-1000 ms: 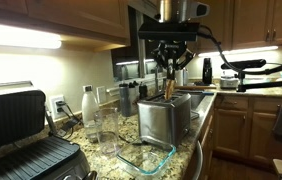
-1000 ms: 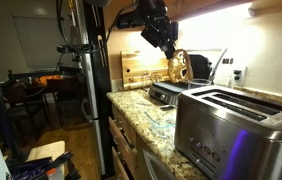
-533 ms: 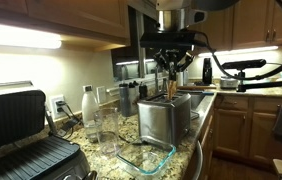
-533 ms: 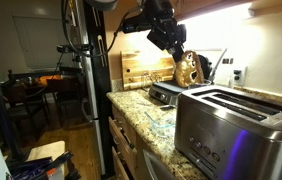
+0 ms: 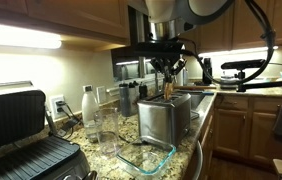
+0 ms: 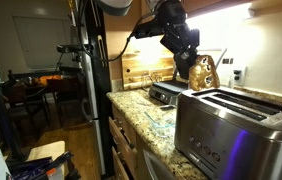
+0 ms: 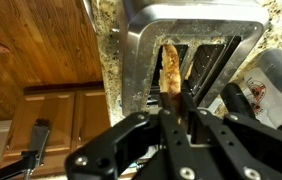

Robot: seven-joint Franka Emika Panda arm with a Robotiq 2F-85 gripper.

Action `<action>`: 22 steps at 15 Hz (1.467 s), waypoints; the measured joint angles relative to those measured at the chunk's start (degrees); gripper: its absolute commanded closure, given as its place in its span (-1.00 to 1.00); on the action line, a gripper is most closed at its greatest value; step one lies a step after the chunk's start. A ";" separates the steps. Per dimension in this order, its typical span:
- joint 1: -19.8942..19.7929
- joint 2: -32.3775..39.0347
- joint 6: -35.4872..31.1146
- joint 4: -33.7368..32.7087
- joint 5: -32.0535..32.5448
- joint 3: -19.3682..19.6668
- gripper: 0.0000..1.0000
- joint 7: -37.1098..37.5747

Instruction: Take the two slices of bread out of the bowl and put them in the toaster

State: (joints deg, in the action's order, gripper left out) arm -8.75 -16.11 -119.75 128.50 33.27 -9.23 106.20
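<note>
Bread slice (image 7: 169, 62): grasped on edge between the clenched jaws, hanging just below them. Toaster (image 7: 141, 45): directly under the jaws, with the slice lined up over a slot. In an exterior view its lower edge is near the top of the toaster (image 6: 231, 125) but, as judged, not seated. Bowl (image 5: 147, 157): on the countertop (image 6: 146, 118), well below and apart from the jaws; no bread is discernible in it. Second slice: not located, possibly already in the toaster, unconfirmed. Outstanding: lower and release the held slice.
</note>
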 measured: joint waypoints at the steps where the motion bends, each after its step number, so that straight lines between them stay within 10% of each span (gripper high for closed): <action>1: 0.01 1.13 0.00 -0.64 0.05 0.23 0.86 0.01; 14: 0.47 6.67 0.33 -4.21 0.10 3.23 0.85 0.01; 15: 0.48 6.78 0.46 -4.21 0.10 3.30 0.23 0.01; 22: 1.16 7.49 0.64 -4.21 0.09 3.50 -0.54 0.01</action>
State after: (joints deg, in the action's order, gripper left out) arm -7.59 -8.62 -119.10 124.29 33.37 -5.73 106.21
